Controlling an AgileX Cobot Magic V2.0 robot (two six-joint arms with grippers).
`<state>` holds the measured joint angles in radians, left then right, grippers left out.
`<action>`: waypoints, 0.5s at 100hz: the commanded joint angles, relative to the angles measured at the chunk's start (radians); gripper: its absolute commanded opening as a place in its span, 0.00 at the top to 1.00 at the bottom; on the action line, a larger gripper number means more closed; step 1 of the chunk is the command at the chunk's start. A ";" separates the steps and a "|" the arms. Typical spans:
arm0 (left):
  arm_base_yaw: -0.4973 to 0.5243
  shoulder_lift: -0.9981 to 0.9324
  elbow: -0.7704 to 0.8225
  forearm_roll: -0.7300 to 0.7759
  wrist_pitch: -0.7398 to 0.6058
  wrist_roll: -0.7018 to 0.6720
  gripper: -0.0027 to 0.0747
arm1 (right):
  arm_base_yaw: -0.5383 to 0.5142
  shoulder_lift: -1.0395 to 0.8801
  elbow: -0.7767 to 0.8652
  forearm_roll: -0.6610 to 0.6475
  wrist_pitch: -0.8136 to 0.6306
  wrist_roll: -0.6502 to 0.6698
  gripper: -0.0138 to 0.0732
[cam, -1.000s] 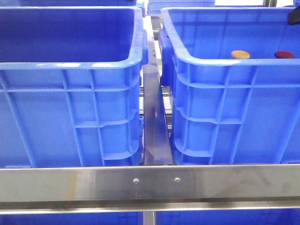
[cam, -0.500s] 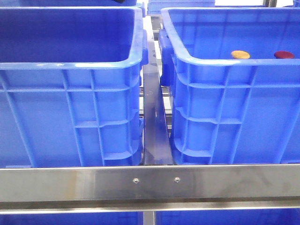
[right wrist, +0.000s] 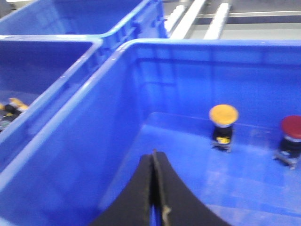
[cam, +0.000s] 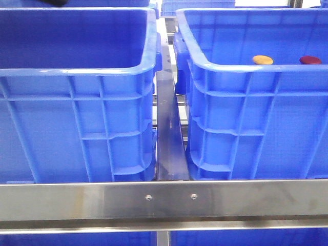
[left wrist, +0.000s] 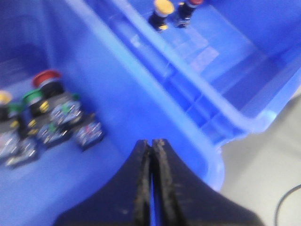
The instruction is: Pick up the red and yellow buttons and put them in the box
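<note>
1. Two blue crates stand side by side behind a steel rail point(cam: 164, 201); the box point(cam: 256, 102) sits at 3 o'clock of its twin crate point(cam: 77, 102), a dark metal strip point(cam: 169, 143) between them.
2. Inside the box, on its floor, the yellow button point(cam: 263, 59) stands at 9 o'clock of the red button point(cam: 310, 59), the two apart and upright.
3. The twin crate holds a cluster of push-button switches point(left wrist: 51, 122), one with a red cap, one green, one yellow.
4. The left gripper point(left wrist: 151, 146) hangs over the twin crate, fingers pressed together on nothing.
5. The right gripper point(right wrist: 154, 157) hangs over the box, clenched and bare, the buttons well beyond its tips.
</note>
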<state>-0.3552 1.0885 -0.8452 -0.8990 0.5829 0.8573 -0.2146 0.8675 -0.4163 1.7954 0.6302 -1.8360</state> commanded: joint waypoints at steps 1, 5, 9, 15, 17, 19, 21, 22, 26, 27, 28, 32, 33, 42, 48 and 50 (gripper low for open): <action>-0.008 -0.097 0.044 -0.032 -0.084 0.000 0.99 | -0.002 -0.037 0.004 0.122 0.085 -0.006 0.91; -0.008 -0.135 0.079 -0.032 -0.108 0.000 0.99 | -0.002 -0.046 0.014 0.121 0.098 -0.006 0.91; -0.008 -0.167 0.113 -0.032 -0.129 0.000 0.99 | -0.002 -0.054 0.023 0.121 0.106 -0.006 0.91; -0.008 -0.224 0.157 -0.032 -0.154 0.000 0.99 | -0.002 -0.067 0.037 0.121 0.115 -0.006 0.91; -0.008 -0.242 0.173 -0.032 -0.162 0.000 0.99 | -0.002 -0.071 0.042 0.121 0.116 -0.006 0.91; -0.008 -0.260 0.188 -0.032 -0.167 0.000 0.99 | -0.002 -0.074 0.045 0.121 0.118 -0.006 0.91; -0.008 -0.280 0.202 -0.032 -0.172 0.000 0.99 | -0.002 -0.077 0.050 0.121 0.119 -0.006 0.91; -0.008 -0.287 0.207 -0.032 -0.173 0.000 0.99 | -0.002 -0.081 0.053 0.121 0.119 -0.006 0.91; -0.008 -0.326 0.235 -0.032 -0.180 0.000 0.99 | -0.002 -0.088 0.062 0.121 0.119 -0.006 0.91; -0.008 -0.332 0.240 -0.032 -0.183 0.000 0.99 | -0.002 -0.090 0.066 0.121 0.119 -0.006 0.91; -0.008 -0.346 0.249 -0.032 -0.185 0.000 0.99 | -0.002 -0.091 0.069 0.121 0.119 -0.006 0.91; -0.008 -0.377 0.270 -0.032 -0.187 0.000 0.99 | -0.002 -0.102 0.081 0.121 0.119 -0.006 0.91; -0.008 -0.389 0.278 -0.032 -0.187 0.000 0.99 | -0.002 -0.106 0.083 0.121 0.119 -0.006 0.91; -0.008 -0.466 0.326 -0.032 -0.187 0.000 0.99 | -0.002 -0.135 0.109 0.121 0.125 -0.006 0.91; -0.008 -0.509 0.352 -0.032 -0.187 0.000 0.99 | -0.002 -0.162 0.122 0.121 0.126 -0.006 0.91; -0.008 -0.524 0.361 -0.032 -0.187 0.000 0.99 | -0.002 -0.171 0.125 0.121 0.126 -0.006 0.91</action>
<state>-0.3552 0.6239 -0.4922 -0.8967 0.4397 0.8573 -0.2146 0.7349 -0.2808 1.7871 0.7062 -1.8360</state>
